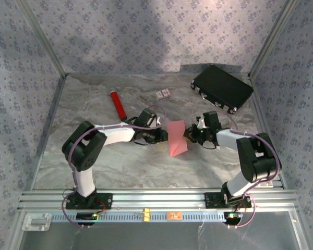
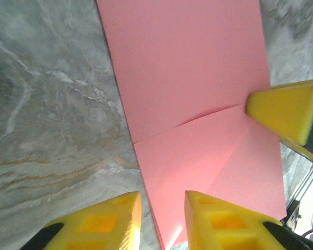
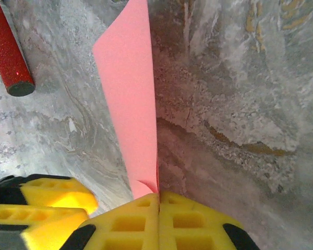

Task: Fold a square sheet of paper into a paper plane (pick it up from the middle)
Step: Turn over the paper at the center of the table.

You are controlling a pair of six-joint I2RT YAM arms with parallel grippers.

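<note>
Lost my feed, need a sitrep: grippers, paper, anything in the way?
Right gripper shut on pink paper, partly folded. Left gripper open at its edge. Red cylinder well clear.

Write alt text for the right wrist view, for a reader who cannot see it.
The right pincer, yellow fingers shut, pinches the edge of a folded pink paper sheet standing over a grey marbled table. A glittery red cylinder lies at upper left.

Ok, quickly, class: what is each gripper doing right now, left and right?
Left gripper: open, a gap between its jaws.
Right gripper: shut on the pink paper.
</note>
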